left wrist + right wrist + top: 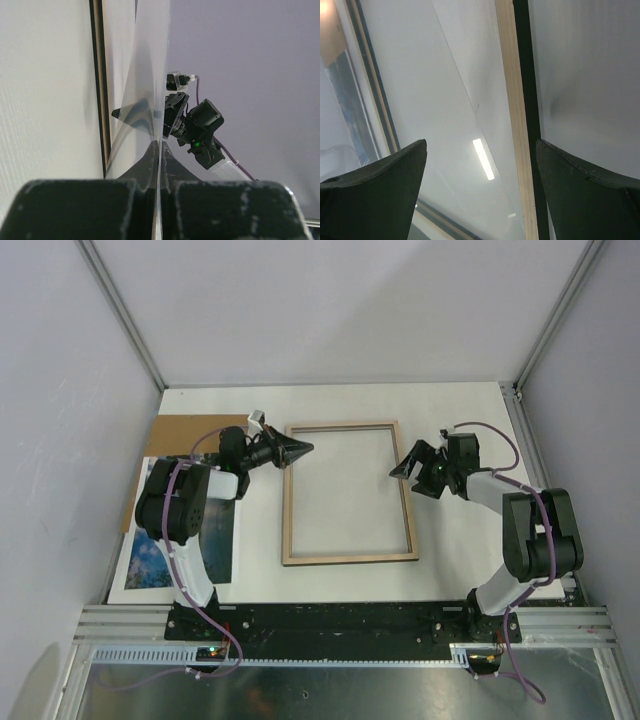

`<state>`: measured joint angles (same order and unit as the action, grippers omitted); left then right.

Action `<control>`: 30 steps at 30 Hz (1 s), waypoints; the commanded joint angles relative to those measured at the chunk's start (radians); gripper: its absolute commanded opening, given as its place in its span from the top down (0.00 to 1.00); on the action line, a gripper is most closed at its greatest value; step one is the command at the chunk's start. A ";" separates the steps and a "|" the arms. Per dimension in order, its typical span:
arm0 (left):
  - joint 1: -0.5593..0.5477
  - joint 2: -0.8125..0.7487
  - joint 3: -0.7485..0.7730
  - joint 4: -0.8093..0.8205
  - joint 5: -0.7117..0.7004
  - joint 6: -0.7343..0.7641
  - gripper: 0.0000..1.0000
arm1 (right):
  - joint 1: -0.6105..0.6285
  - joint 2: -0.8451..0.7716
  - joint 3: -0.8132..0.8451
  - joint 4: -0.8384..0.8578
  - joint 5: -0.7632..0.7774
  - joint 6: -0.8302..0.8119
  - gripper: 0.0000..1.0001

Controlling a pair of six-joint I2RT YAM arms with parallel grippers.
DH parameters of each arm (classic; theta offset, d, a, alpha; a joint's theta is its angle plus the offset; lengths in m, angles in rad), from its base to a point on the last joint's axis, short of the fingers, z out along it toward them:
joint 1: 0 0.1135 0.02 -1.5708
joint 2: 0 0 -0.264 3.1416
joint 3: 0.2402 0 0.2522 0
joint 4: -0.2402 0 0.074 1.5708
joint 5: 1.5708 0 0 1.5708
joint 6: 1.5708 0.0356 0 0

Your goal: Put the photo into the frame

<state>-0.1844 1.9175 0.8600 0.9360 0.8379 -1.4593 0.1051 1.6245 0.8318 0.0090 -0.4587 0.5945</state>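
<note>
Frame: your frame (347,557) lay flat mid-table, pale wood back up, a thin rectangle with black edges.
Inside it: the clear pane (150,75), glossy, had one edge raised off the left rail.
Left fingers (303,448): closed tight on that pane's edge at the frame's far-left corner.
Right fingers (405,464): spread wide, holding nothing, over the right rail.
Photo (150,560): left of the frame, not touching it, partly under your left arm, overlapping the brown cardboard (190,430).
Table (460,420): white, matte, with grey walls (330,300) around it.
</note>
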 commanded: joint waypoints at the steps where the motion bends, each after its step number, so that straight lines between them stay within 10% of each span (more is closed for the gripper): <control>1: 0.003 0.001 0.010 0.081 0.003 -0.045 1.00 | -0.004 -0.043 -0.003 0.042 -0.009 0.005 0.05; 30: 0.012 -0.028 -0.048 0.119 0.010 -0.079 1.00 | -0.012 -0.069 -0.002 0.025 0.001 -0.002 0.01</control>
<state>-0.1799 1.9179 0.8211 0.9947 0.8383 -1.5200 0.0978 1.5982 0.8318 0.0196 -0.4606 0.5957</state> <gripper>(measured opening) 0.006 0.984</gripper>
